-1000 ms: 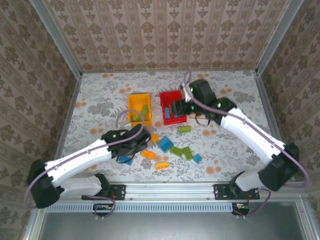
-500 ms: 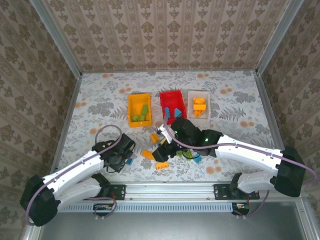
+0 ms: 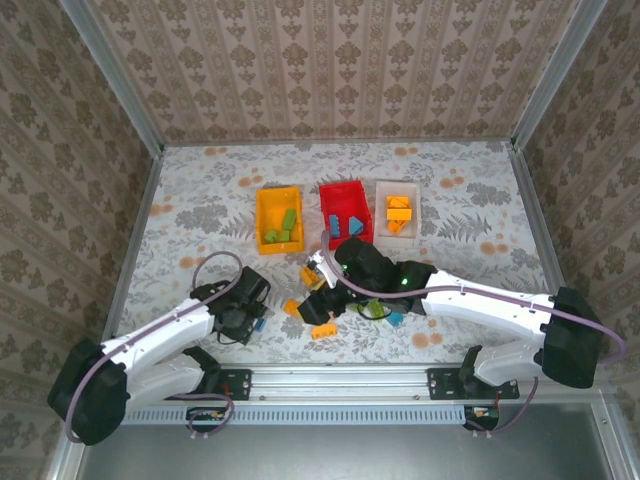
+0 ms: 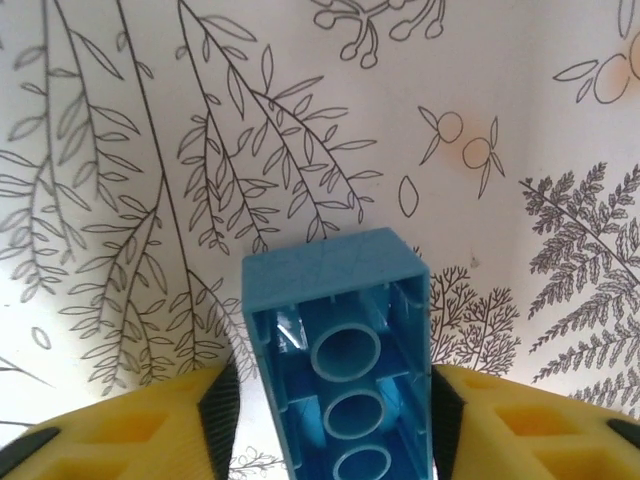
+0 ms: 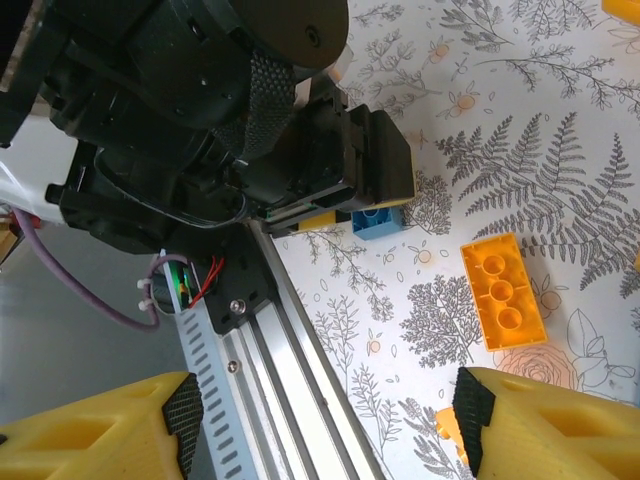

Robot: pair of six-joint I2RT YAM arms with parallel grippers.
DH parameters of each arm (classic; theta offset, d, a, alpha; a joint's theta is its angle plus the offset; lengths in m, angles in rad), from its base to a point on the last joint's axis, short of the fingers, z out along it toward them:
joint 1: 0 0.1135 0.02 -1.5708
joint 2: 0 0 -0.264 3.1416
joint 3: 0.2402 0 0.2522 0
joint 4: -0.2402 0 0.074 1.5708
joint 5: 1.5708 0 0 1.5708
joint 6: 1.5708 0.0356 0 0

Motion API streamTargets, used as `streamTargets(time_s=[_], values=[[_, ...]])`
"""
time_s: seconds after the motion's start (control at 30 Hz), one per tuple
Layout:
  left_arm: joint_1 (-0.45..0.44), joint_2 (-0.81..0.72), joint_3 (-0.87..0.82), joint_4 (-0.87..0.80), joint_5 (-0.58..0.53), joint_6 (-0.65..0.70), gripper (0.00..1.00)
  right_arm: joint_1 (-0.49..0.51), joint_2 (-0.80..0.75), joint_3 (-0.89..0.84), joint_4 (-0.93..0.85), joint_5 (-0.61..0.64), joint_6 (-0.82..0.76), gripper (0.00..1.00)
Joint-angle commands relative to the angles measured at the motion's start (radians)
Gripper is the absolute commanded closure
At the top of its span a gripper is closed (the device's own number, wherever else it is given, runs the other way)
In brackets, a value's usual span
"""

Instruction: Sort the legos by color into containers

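A blue lego [image 4: 340, 330] lies with its hollow underside toward the left wrist camera, between the pads of my left gripper [image 4: 333, 425]. The right pad touches it and a thin gap shows at the left pad. In the top view my left gripper [image 3: 248, 316] is low at the front left. My right gripper [image 5: 325, 425] is open wide over the table's front edge, with nothing between its fingers. An orange lego [image 5: 503, 290] lies just beyond it. In the top view my right gripper [image 3: 318, 302] hovers among loose orange legos [image 3: 323, 330].
The yellow-orange bin [image 3: 262, 215] holds green legos, the red bin [image 3: 325, 200] blue ones, the white bin [image 3: 382, 200] orange ones. A loose blue lego [image 3: 395, 318] lies under the right arm. The metal front rail [image 5: 290, 380] runs below my right gripper.
My right arm has swung from the red bin down to the loose legos at the front. My left gripper has drawn back to the blue lego at the front left.
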Motion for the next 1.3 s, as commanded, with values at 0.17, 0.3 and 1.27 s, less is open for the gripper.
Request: streamTargets(time_s=[0.17,0.3,1.27], values=[[0.023,0.027,0.010,0.033,-0.022,0.043,0.69,0.013,0.012,0.008,0.028,0.039,0.038,0.33],[0.018,0.042,0.172,-0.038,-0.099,0.211,0.71,0.006,-0.059,0.021,-0.026,0.224,0.053,0.34],[-0.008,1.246,1.617,-0.171,0.056,0.972,0.70,-0.445,-0.153,0.164,-0.241,0.535,0.303,0.34]])
